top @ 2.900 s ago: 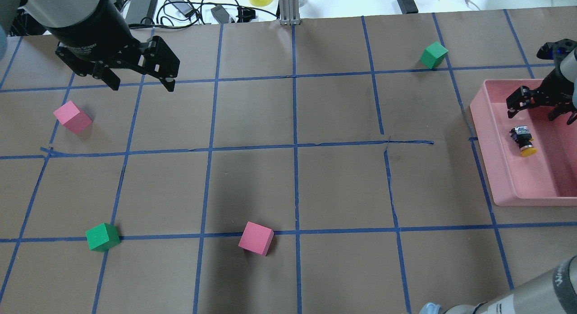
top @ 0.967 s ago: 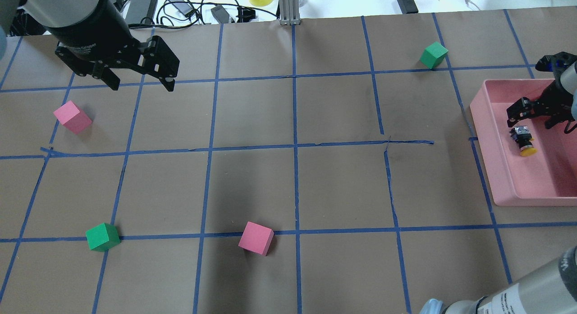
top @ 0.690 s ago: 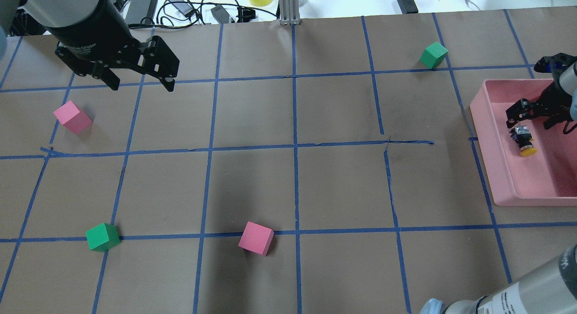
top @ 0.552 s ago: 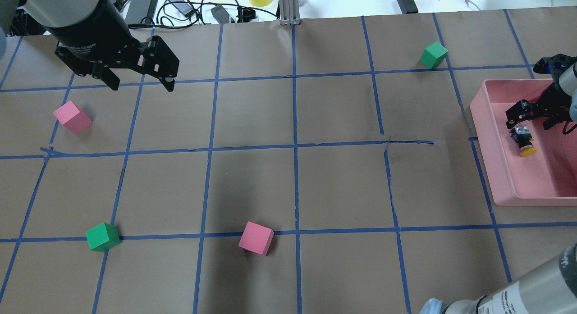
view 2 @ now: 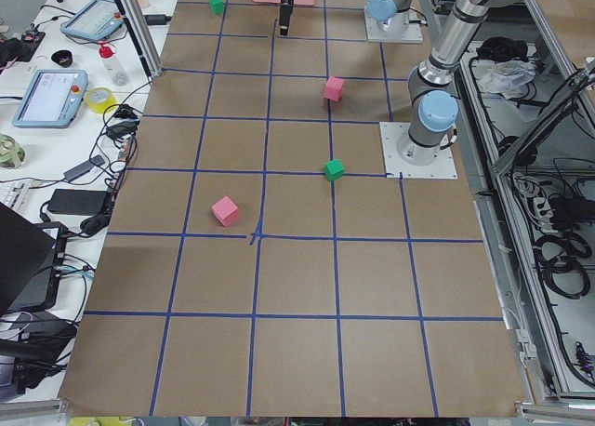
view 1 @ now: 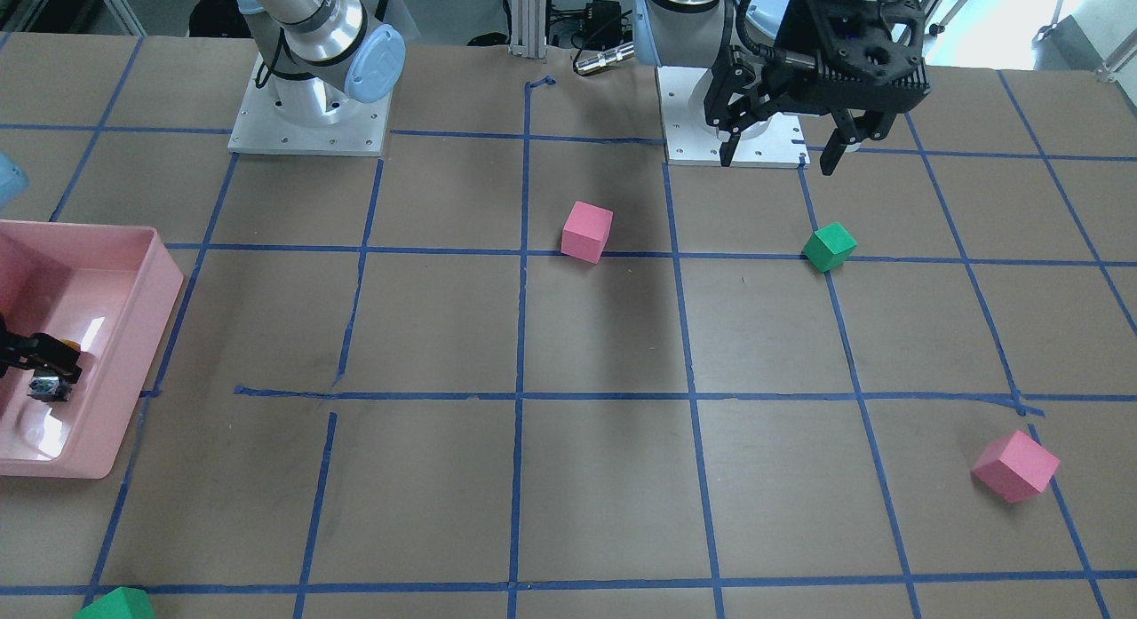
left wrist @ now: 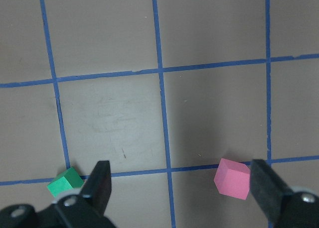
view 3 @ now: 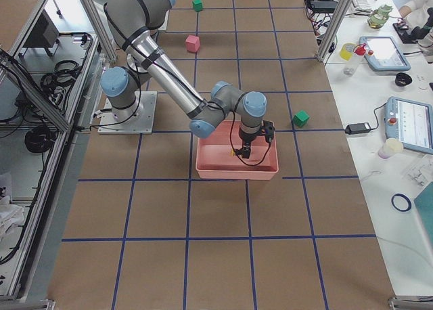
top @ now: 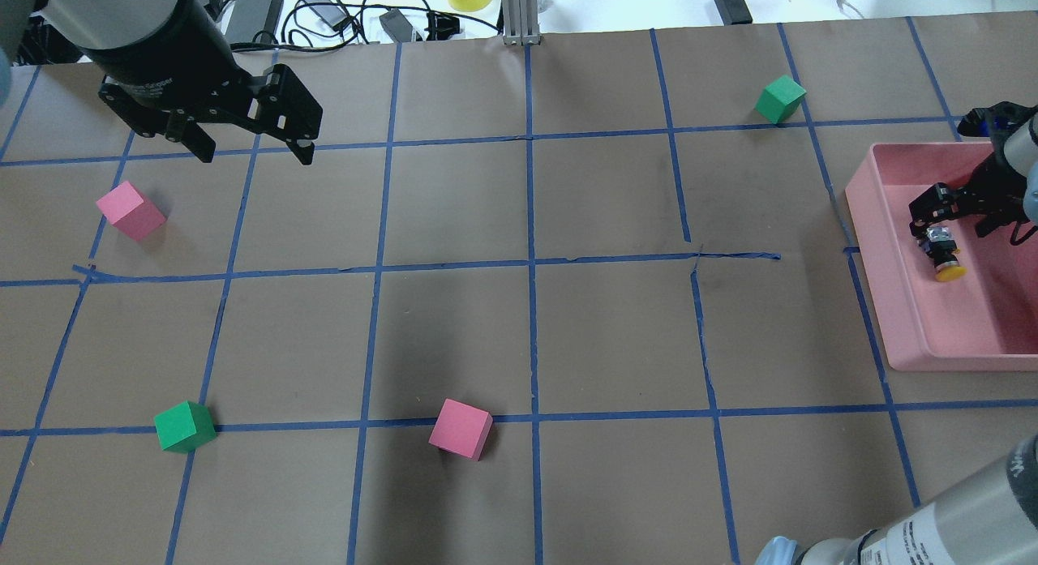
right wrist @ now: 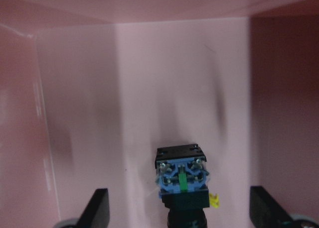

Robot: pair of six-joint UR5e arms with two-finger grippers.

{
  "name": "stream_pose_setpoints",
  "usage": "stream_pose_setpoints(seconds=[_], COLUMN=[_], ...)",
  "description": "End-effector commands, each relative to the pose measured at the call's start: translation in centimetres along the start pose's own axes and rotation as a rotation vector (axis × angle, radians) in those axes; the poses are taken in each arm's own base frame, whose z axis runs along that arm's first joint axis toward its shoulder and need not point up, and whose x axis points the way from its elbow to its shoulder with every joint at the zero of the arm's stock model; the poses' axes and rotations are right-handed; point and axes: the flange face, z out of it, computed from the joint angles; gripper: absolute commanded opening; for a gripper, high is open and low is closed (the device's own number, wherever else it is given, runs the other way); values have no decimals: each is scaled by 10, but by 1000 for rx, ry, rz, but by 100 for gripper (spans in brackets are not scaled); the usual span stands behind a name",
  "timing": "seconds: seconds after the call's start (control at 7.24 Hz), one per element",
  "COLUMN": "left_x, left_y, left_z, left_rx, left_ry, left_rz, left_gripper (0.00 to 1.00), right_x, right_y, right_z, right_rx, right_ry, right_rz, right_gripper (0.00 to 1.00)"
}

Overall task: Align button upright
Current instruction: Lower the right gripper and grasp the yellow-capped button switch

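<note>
Brown paper crossed by a grid of blue tape covers the table [top: 454, 208], and a shallow pink plastic tray [top: 989, 314] sits at the right edge of the overhead view. The small push-button with a round yellow cap, black barrel and blue-and-black terminal block [top: 942, 254] lies on its side on the tray floor near the tray's left wall. Its cap points toward the lower edge of the frame and its terminal end toward the upper edge.

The right gripper [top: 965, 227] hangs above the tray, well over the terminal end, its jaws spread wide. In the right wrist view its black fingers [right wrist: 97, 208] stand at the lower left and lower right corners. The button shows at bottom centre between them, clear of both, with its terminal block facing the camera.

At the upper left of the overhead view the left gripper [top: 256, 153] hovers over the paper, also spread and holding nothing. A pink foam cube [top: 130, 210] lies below it in the frame. A green foam cube [top: 185, 425] rests at lower left and a second pink cube [top: 461, 428] at lower centre. Another green cube [top: 780, 99] sits at upper right, near the tray but apart from it.
</note>
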Motion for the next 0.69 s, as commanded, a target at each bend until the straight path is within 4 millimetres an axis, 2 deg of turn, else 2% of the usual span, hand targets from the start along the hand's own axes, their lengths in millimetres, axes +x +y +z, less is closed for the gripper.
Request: stream_pose_setpoints(seconds=[0.0, 0.55], left_x=[0, 0], left_y=[1, 0], left_z=[-1, 0], left_rx=[1, 0], left_ry=[0, 2], left_rz=[0, 0], left_gripper=[100, 100], right_x=[1, 1], right_y=[3, 2], right_z=[4, 14], right_rx=[-5, -14], right_ry=[-6, -12], right_rz=[2, 1], right_gripper=[100, 97])
